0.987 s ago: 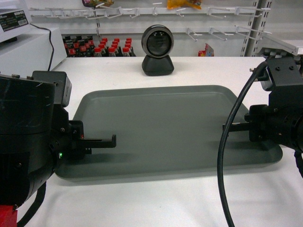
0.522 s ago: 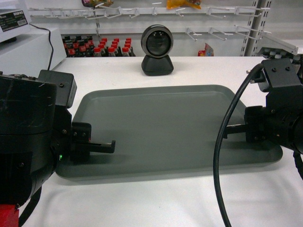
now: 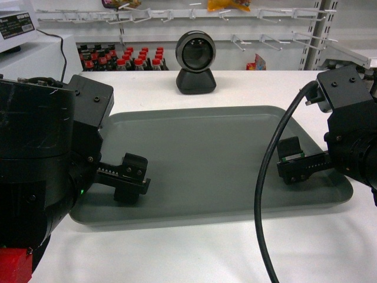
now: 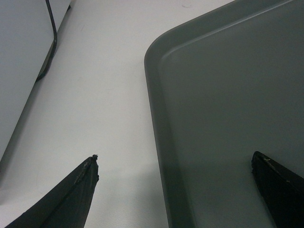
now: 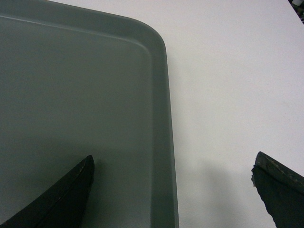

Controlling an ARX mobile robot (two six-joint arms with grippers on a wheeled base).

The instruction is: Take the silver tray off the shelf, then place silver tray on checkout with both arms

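The white checkout stands in a shop, with white hook shelving and red-capped bottles behind its far edge. A round black scanner sits at that far edge. The silver tray, matte with rounded corners and a low rim, lies flat mid-counter. The left gripper and right gripper each straddle a tray rim, jaws spread.

This is a shop, at its checkout. A round black scanner stands on the white bench. Behind it, rows of red-capped bottles fill a low shelf, white peg hooks line the back wall with hanging packets, and a till display sits at left.
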